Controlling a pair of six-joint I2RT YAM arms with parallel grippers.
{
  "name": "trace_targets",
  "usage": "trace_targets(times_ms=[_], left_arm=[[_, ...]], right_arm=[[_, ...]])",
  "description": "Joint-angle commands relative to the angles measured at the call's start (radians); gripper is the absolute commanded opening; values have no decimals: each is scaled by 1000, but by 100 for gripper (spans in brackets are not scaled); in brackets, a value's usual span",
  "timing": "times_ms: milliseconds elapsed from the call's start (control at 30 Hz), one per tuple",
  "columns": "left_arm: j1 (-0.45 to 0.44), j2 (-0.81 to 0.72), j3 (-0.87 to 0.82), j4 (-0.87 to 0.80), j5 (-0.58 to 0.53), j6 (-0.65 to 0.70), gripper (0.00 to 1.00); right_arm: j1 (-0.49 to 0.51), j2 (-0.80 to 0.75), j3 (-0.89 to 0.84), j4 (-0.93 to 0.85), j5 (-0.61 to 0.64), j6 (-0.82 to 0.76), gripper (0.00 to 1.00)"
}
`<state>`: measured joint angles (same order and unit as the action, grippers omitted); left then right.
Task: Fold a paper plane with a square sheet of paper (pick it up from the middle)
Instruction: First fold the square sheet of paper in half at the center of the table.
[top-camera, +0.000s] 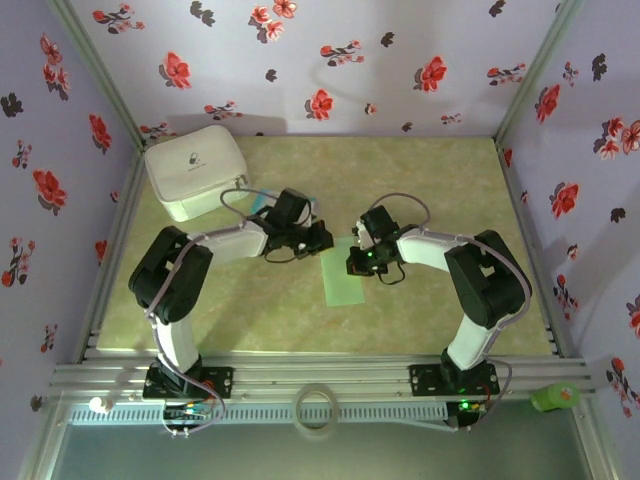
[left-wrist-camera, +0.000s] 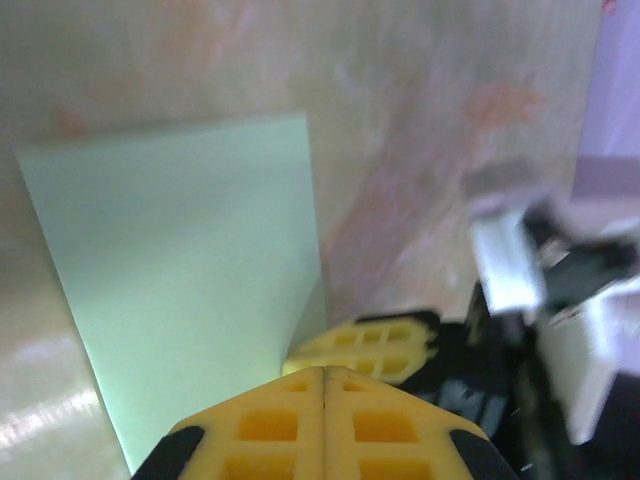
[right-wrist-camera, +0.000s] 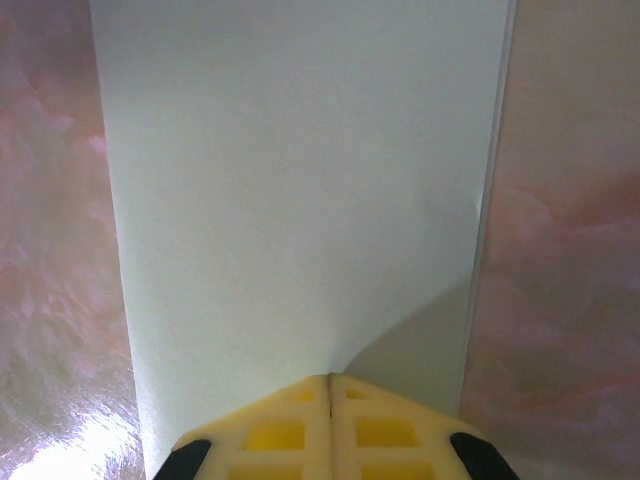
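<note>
White pouch (top-camera: 196, 170) sits zipped at the tabletop's (top-camera: 420, 190) far-left corner (contents hidden). The square sheet of paper (top-camera: 345, 275), a narrow pale-green strip, lies flat mid-tabletop. The left gripper (left-wrist-camera: 325, 375) and right gripper (right-wrist-camera: 330, 380) are both closed, the left at the sheet's far end, the right at the middle of its right edge.

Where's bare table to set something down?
Free: the far right corner between back wall and right arm; the near strip between the arm bases, below the pale green paper sheet. Crowded: the centre, where left pincer and right pincer meet at the sheet, and the white zipped pouch's corner.
</note>
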<state>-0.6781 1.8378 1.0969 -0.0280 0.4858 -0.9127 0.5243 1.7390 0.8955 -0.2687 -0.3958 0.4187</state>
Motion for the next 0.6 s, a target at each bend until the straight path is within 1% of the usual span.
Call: trace_targets(times_ms=[0,133,333,567], left_arm=[[-9,21,-41,53,25,-42,1],[-13,42,-89,97,20,-58,1],[-12,85,-142,100,15,-27,1],[-9,64,-137,-29,-54,76,2]], right_arm=[[1,50,-56,-149,133,-11,0],[2,43,-61,-143,141,-5,0],[1,43,-61,-146,148,-1,0],[2,45,-58,-150,160,4,0]])
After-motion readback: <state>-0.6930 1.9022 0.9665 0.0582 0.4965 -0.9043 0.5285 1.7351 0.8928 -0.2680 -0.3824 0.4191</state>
